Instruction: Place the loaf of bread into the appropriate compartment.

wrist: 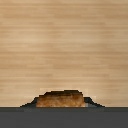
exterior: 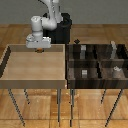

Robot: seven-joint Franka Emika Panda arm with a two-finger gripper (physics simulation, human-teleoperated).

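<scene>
The loaf of bread [exterior: 39,50] is a tiny orange-brown block at the back of the light wooden tray [exterior: 30,80], right under my gripper [exterior: 39,48]. In the wrist view the loaf [wrist: 61,99] sits between my fingertips [wrist: 91,102], which press against both of its sides. I cannot tell whether it is off the tray floor. The appropriate compartment [exterior: 85,66] is the front quarter of the dark bin nearest the tray. It holds a small low grey block [exterior: 84,73]. It lies to the exterior view's right of the gripper.
The dark four-part bin [exterior: 96,60] stands to the exterior view's right of the tray. Its two back quarters hold tall grey boxes [exterior: 82,49] [exterior: 114,48]. The front far quarter holds a whitish rounded item [exterior: 116,70]. The tray has raised walls.
</scene>
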